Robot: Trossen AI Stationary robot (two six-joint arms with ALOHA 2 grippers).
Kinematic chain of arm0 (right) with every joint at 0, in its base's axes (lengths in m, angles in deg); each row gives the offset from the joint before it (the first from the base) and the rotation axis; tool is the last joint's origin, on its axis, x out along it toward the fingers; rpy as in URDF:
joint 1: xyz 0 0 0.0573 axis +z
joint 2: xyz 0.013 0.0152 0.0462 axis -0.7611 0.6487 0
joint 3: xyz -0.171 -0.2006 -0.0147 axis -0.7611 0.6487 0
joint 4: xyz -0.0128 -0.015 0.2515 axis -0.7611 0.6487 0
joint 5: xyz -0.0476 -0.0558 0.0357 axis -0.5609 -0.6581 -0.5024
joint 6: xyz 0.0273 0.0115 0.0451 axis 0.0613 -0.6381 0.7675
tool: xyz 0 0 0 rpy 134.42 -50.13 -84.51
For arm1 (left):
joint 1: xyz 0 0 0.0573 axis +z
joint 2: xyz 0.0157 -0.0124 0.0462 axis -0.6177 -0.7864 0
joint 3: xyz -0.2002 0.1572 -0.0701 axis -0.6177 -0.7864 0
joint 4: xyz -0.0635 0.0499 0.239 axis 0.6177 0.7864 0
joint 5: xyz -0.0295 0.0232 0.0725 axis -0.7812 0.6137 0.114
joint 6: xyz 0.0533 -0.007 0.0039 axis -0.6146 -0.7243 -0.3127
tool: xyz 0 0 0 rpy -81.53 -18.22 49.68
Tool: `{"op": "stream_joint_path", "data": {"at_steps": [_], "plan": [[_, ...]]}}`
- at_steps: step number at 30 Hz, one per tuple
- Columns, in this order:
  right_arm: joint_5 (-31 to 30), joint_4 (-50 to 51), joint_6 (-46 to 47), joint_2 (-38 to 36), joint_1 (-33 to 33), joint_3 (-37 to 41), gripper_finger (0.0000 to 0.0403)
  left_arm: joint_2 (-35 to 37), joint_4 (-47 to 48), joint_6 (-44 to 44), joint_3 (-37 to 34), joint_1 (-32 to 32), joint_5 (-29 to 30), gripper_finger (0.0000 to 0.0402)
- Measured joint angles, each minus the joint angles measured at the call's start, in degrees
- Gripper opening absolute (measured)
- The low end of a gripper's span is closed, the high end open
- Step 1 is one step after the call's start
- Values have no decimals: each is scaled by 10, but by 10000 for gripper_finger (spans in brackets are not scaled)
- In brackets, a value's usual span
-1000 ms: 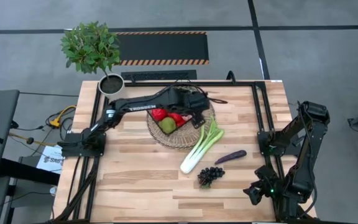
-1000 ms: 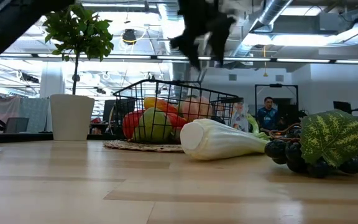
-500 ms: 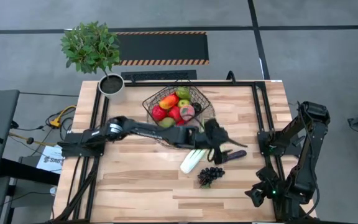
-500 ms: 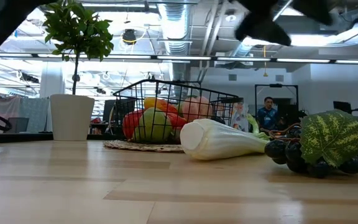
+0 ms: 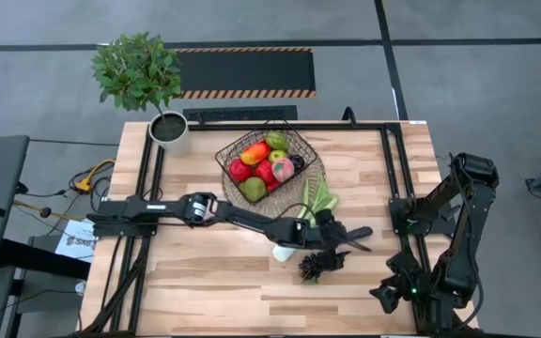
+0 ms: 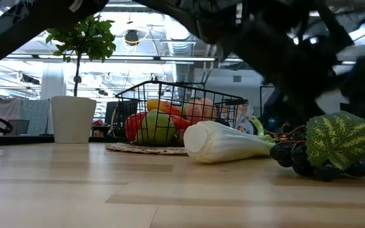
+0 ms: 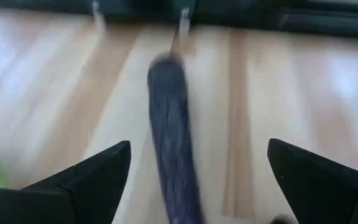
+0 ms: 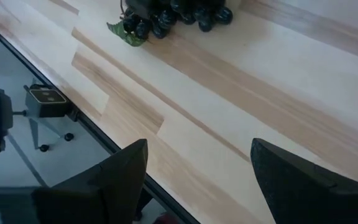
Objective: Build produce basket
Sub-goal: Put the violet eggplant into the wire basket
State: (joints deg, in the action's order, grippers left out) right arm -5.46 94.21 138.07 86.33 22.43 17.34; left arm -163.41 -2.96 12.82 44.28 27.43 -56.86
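Note:
The dark wire basket (image 5: 269,161) stands on a round wicker tray at the far middle and holds apples, a peach and other produce (image 5: 261,169). The leek (image 5: 316,202), the purple aubergine (image 5: 361,231) and the dark grapes (image 5: 316,267) lie on the table. My left gripper (image 5: 344,237) is open and low over the aubergine; in the left wrist view (image 7: 197,180) its fingers stand on either side of the aubergine (image 7: 169,137), apart from it. My right gripper (image 8: 201,180) is open and empty at the table's near right edge (image 5: 385,293).
A potted green plant (image 5: 162,122) stands at the far left corner. The left arm (image 5: 242,218) lies across the table's middle and over the leek's white end. Dark frame rails (image 5: 393,169) run along the left and right sides. Bare wood lies at the near left (image 5: 205,282).
My left gripper has left the space above the basket and swung toward the table's near right, dropping low to the aubergine, past the leek. The basket, leek and grapes have stayed in place.

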Motion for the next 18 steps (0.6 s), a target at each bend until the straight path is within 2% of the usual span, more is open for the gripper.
{"op": "stream_joint_path", "data": {"at_steps": [6, 11, 18], "plan": [[0, -1, 0, 0, 0, 0, 305, -27, -24, 6, 4, -2, 11, 364], [1, -8, 0, 0, 0, 0, 305, -30, 37, 60, 2, 2, 4, 356], [2, -11, 0, 0, 0, 0, 305, -28, 83, 97, 3, 12, -13, 287]]}}
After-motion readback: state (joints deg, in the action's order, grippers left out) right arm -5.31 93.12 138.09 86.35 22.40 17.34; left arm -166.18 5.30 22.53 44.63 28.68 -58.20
